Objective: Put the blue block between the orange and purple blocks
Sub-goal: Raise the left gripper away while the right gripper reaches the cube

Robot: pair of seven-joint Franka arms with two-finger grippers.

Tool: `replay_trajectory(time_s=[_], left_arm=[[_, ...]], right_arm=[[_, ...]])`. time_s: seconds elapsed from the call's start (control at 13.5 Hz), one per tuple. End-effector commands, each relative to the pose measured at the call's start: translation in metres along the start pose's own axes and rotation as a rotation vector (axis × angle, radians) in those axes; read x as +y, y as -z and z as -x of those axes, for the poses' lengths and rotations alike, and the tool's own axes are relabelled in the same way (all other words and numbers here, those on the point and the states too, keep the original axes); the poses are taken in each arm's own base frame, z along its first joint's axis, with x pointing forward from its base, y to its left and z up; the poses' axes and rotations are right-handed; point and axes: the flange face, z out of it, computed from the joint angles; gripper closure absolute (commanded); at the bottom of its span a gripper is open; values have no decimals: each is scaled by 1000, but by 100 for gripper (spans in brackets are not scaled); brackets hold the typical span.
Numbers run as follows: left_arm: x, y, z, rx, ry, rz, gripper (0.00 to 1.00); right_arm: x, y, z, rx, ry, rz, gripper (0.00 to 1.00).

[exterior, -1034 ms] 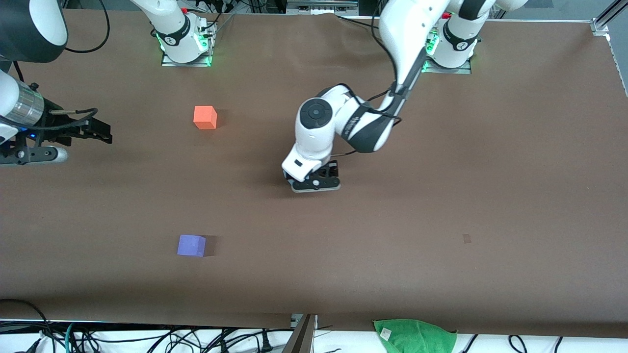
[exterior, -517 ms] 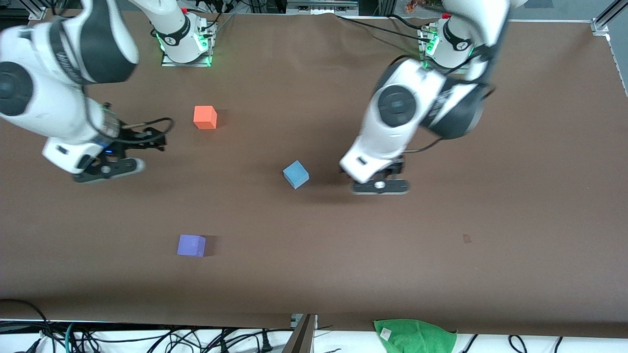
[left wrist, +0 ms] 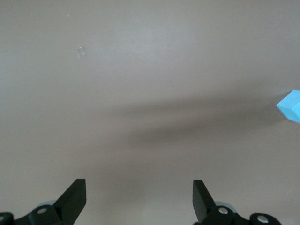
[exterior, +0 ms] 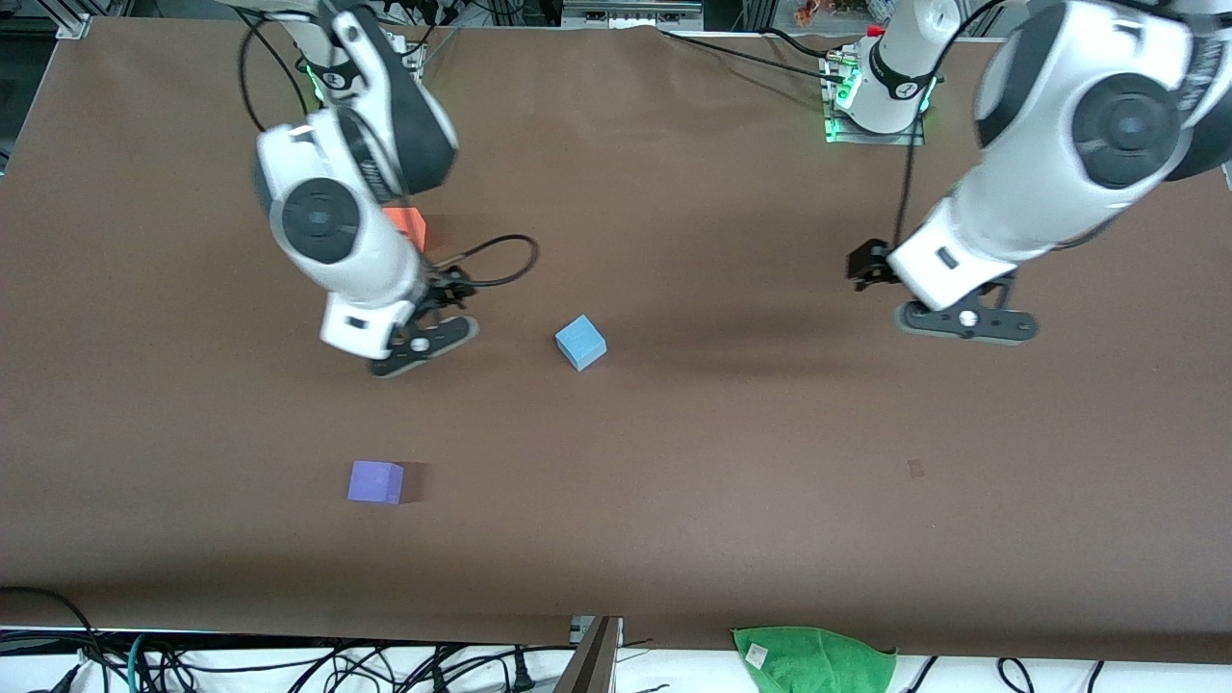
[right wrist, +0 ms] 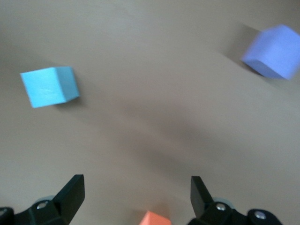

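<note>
1. Blue block [exterior: 580,342] sits at frame centre, on the table [exterior: 731,500].
2. Orange block [exterior: 410,223] upper left, purple block [exterior: 375,481] lower left.
3. Right gripper [exterior: 423,339], fingers apart, hangs between orange and blue.
4. Left gripper [exterior: 965,321], fingers apart, hangs at right.

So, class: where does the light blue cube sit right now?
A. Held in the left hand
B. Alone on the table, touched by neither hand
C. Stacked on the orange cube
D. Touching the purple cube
B: the light blue cube rests on the brown table, apart from the open right hand and open left hand.
</note>
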Motion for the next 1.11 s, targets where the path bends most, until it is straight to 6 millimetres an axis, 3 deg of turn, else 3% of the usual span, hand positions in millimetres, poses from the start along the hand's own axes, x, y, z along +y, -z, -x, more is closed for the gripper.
replay_trajectory(time_s=[0.0,0.22,0.37,0.59,0.74,0.89,1.03], left_arm=[[-36,1,38,-3,11,14,0],[-95,2,60,40,107,24,0],[-117,5,77,76,115,30,0],[-137,18,83,71,127,-2,0],[-137,19,84,74,124,0,0],[-141,21,85,74,133,3,0],[-158,34,87,97,171,17,0]], right_arm=[[-33,-22,-16,37,34,-25,0],[-76,-58,-27,44,94,-19,0],[-98,-79,-33,61,126,-16,0],[-128,-113,-41,99,167,-13,0],[-151,-136,-41,97,200,-9,0],[-157,-149,-42,99,208,-8,0],[-157,-155,-43,109,210,-8,0]])
